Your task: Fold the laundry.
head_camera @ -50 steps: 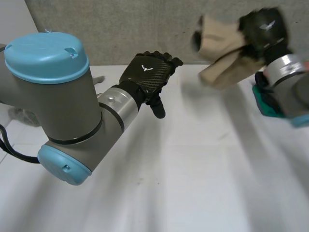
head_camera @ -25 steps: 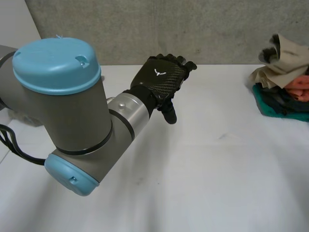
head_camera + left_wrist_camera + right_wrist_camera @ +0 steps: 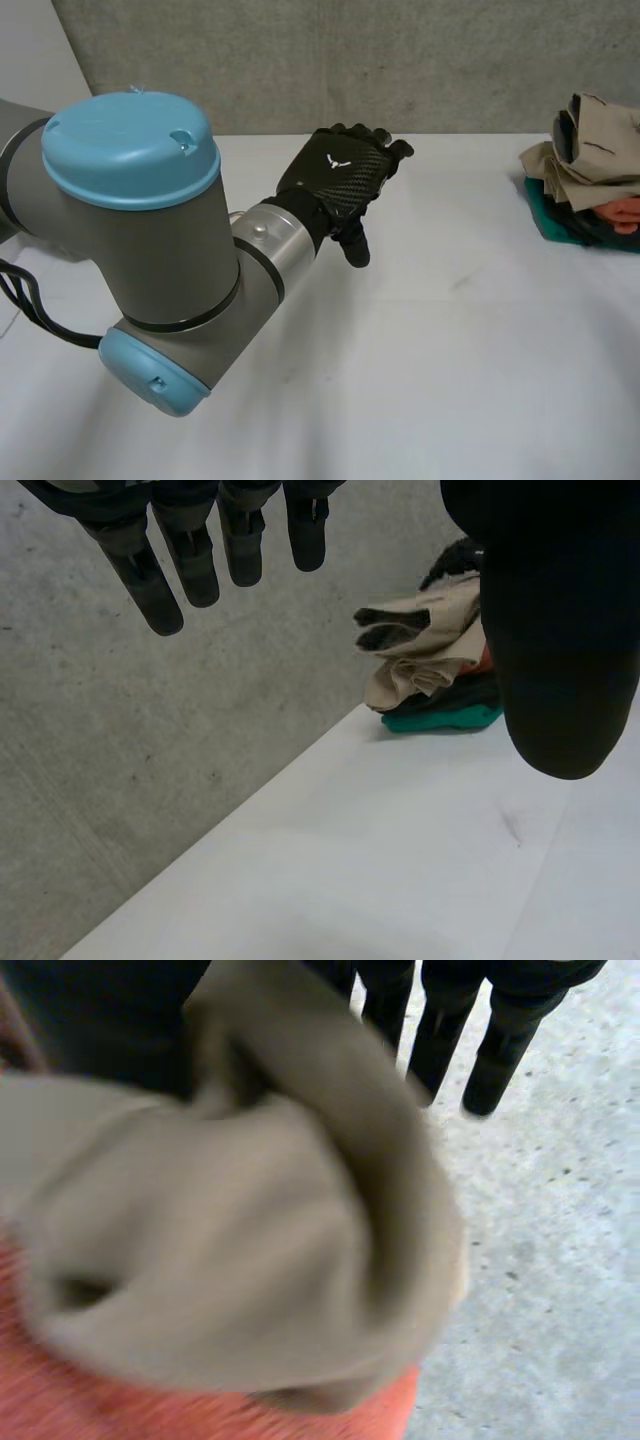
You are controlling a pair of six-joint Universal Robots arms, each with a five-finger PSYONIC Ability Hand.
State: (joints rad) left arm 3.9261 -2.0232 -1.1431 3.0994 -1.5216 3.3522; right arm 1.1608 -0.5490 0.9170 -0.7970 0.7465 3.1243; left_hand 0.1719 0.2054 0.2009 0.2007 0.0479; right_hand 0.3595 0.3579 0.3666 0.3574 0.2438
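A crumpled beige cloth (image 3: pixel 603 150) lies on top of a pile at the table's far right, over an orange cloth (image 3: pixel 626 212) and a teal cloth (image 3: pixel 558 226). My right hand (image 3: pixel 566 135) is at the beige cloth, out of the head view. In the right wrist view its fingers (image 3: pixel 440 1030) reach out straight past the beige cloth (image 3: pixel 230 1260), which bunches under the palm above the orange cloth (image 3: pixel 100 1410). My left hand (image 3: pixel 335 175) hovers open over the back middle of the table with nothing in it. Its wrist view shows its thumb (image 3: pixel 550 630) and the pile (image 3: pixel 430 650) beyond.
The white table (image 3: pixel 420 360) stretches bare between the left arm and the pile. A grey concrete wall (image 3: pixel 350 60) runs along the table's back edge. My bulky left arm (image 3: pixel 150 230) takes up the near left.
My right hand has swung the beige cloth right and down onto the pile, and its fingers have straightened. The left arm has drifted slightly right.
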